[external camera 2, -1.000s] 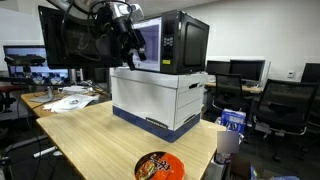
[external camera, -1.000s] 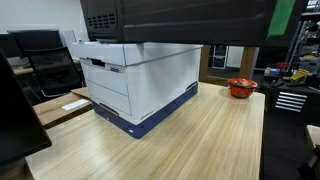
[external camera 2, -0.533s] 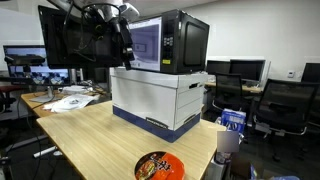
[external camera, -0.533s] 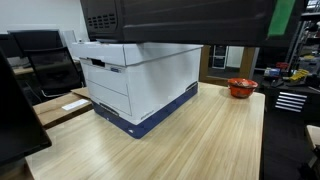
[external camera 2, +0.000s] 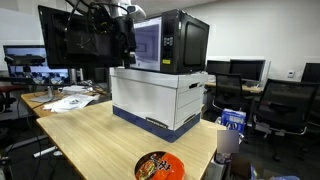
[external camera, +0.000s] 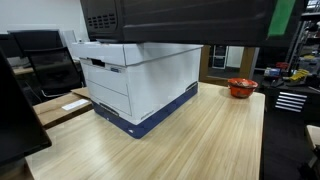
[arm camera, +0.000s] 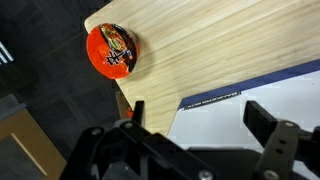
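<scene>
Gripper (arm camera: 200,112) spread wide beside microwave door (external camera 2: 147,42); I'd judge it smooth, stiff-hinged, best taken at the free edge.

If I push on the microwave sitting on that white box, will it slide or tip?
The microwave looks bulky and probably heavy, so a light push likely won't move it. It stands on a white storage box, seemingly cardboard, whose lid may flex, so a hard shove up high could rock it. Its smooth black casing may be slippery.
</scene>
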Controlling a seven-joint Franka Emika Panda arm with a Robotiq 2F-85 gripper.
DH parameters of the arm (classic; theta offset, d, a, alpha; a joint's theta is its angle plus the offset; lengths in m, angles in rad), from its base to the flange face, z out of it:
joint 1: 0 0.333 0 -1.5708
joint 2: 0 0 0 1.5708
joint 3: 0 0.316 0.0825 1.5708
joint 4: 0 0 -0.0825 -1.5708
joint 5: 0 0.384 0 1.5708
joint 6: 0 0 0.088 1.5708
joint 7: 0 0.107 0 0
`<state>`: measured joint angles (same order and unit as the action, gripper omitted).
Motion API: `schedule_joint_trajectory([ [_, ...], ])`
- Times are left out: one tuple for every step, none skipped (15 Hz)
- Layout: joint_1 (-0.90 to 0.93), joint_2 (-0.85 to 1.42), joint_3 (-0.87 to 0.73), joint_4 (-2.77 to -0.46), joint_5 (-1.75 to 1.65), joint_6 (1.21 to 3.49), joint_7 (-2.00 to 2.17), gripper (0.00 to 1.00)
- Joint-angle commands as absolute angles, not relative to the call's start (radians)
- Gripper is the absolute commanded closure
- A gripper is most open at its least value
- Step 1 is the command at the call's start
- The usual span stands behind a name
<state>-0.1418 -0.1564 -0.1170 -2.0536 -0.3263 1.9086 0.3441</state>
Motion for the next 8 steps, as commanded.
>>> schedule_joint_trajectory([
  [-0.153,-0.140,-0.155,-1.990,-0.247,1.897,0.123,0.00],
  [-0.155,-0.140,-0.167,-1.973,-0.235,1.888,0.063,0.00],
  [-0.156,-0.135,-0.176,-1.953,-0.221,1.872,0.023,0.00],
  [-0.155,-0.137,-0.174,-1.954,-0.231,1.853,0.031,0.00],
  [-0.154,-0.144,-0.172,-1.960,-0.242,1.845,0.037,0.00],
  [-0.154,-0.154,-0.173,-1.961,-0.257,1.852,0.021,0.00],
  [-0.155,-0.162,-0.171,-1.966,-0.278,1.867,0.014,0.00],
  [-0.155,-0.165,-0.173,-1.957,-0.270,1.846,-0.015,0.00],
])
